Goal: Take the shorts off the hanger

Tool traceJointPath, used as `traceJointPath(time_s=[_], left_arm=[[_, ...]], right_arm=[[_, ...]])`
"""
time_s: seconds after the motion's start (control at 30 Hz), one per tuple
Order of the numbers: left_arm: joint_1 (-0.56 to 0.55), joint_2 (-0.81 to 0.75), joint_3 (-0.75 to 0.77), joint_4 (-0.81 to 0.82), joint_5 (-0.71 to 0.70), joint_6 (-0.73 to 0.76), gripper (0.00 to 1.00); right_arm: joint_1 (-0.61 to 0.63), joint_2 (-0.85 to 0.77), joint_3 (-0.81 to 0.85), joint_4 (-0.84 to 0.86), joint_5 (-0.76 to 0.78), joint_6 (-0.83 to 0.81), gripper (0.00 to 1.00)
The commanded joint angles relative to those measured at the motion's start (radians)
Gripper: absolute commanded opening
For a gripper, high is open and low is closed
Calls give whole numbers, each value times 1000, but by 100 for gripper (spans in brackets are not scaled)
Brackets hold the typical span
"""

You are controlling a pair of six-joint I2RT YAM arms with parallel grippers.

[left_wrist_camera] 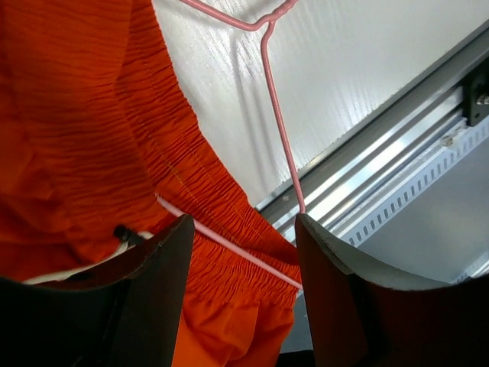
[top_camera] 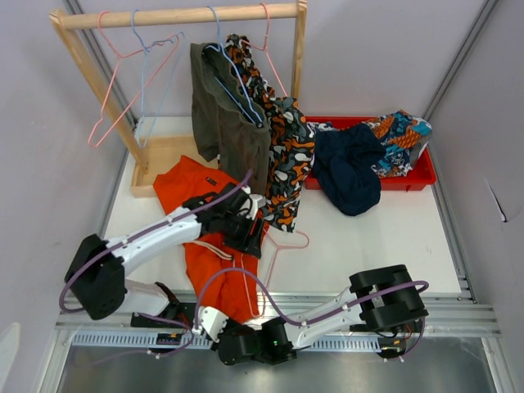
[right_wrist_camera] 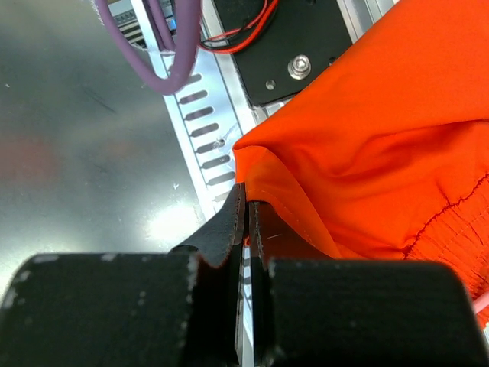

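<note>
Left gripper (left_wrist_camera: 244, 229) part open, empty, astride pink hanger (left_wrist_camera: 279, 122) wire running 12-to-6 across waistband of orange shorts (left_wrist_camera: 84, 115). Right gripper (right_wrist_camera: 246, 200) clamped on their hem, 6 o'clock end.

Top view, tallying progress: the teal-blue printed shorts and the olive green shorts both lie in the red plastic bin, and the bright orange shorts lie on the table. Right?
No. The top view shows the olive green shorts hanging on the wooden rack. The teal-blue printed shorts do lie in the red plastic bin, the bright orange shorts on the table.
</note>
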Motion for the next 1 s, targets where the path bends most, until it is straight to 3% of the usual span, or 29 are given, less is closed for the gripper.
traceJointPath(time_s=[0.0, 0.3, 0.8, 0.9, 0.97], left_arm=[[-52, 56, 46, 79, -34, -28, 62], [-155, 217, 104, 147, -2, -49, 65], [-223, 378, 101, 238, -23, -91, 65], [-232, 410, 101, 264, -23, -101, 63], [-236, 429, 101, 272, -24, -106, 54]], right_arm=[[3, -20, -14, 47, 39, 9, 0], [12, -25, -40, 64, 89, 37, 0], [17, -43, -99, 118, 116, 57, 0], [17, -48, -109, 127, 116, 58, 0], [17, -48, -112, 131, 117, 58, 0]])
